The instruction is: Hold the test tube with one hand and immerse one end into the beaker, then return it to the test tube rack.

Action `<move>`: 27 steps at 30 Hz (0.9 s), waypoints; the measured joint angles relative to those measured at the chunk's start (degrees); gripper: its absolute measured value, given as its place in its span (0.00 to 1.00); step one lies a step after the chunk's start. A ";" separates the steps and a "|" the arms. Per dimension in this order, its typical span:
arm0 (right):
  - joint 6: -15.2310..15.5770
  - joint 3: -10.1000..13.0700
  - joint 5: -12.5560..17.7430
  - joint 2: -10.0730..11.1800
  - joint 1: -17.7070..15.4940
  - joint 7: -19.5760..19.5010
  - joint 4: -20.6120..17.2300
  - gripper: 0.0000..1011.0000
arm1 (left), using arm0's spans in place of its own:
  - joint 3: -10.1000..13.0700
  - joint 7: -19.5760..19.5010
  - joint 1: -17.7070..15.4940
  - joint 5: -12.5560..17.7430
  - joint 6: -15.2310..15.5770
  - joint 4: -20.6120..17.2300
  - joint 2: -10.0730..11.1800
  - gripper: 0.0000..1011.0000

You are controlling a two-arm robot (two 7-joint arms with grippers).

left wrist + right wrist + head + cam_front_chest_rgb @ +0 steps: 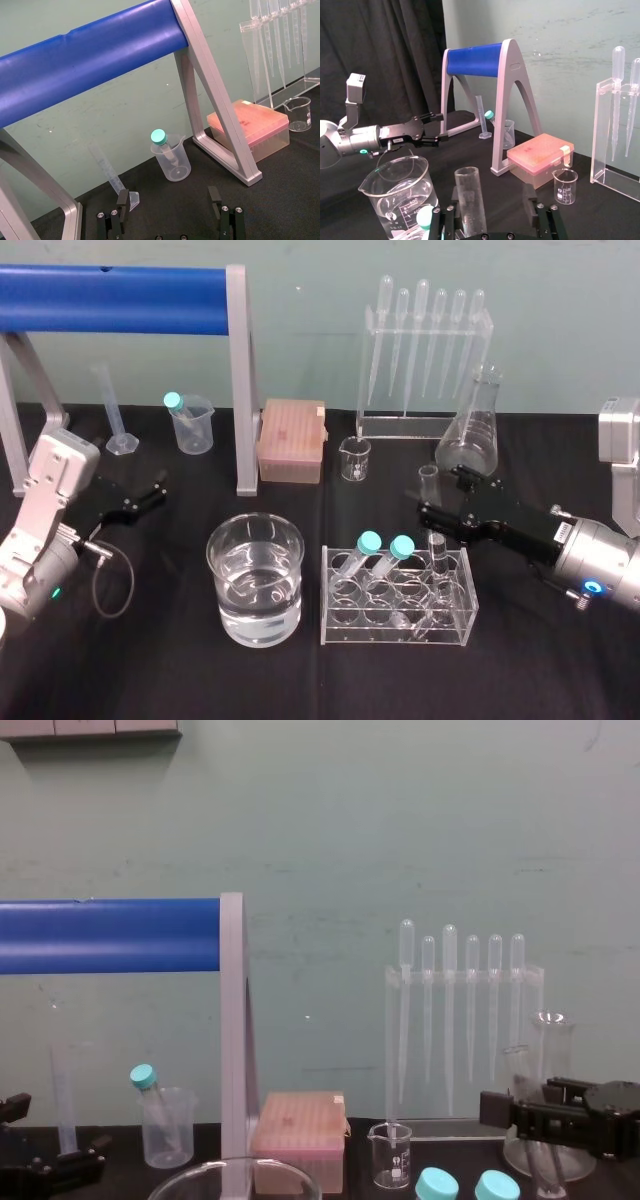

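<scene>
The test tube [437, 550] stands upright in the right end of the clear rack [395, 628], its open rim rising above my right gripper [437, 495]. In the right wrist view the test tube [470, 200] stands between the gripper's [489, 202] spread fingers, with a clear gap on one side. The chest view shows the test tube [517, 1072] rising above that gripper [520, 1115]. The wide beaker [255, 575], part full of clear liquid, sits left of the rack. My left gripper [155, 492] rests open and empty at the far left.
Two teal-capped tubes [385, 545] lean in the rack's back row. Behind stand a pipette stand [425, 350], conical flask [472, 430], small beaker [355, 458] and pink tip box [292, 442]. At back left are a blue roller frame [115, 298], plastic beaker [192, 425] and graduated cylinder [115, 410].
</scene>
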 joint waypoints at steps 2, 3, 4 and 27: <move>-0.01 0.00 0.00 0.00 0.01 -0.01 -0.01 0.79 | 0.00 0.00 0.00 0.00 0.00 0.00 0.00 0.99; -0.01 0.00 0.00 0.00 0.00 -0.02 -0.02 0.84 | 0.00 0.00 0.00 0.00 0.00 0.00 0.00 0.99; -0.02 0.00 0.00 0.00 0.00 -0.03 -0.03 0.84 | 0.00 0.00 0.00 0.00 0.00 0.00 0.00 0.99; -0.40 -0.05 -0.04 -0.18 0.36 0.26 -0.36 0.99 | 0.01 0.00 0.00 0.00 0.00 0.00 0.00 0.99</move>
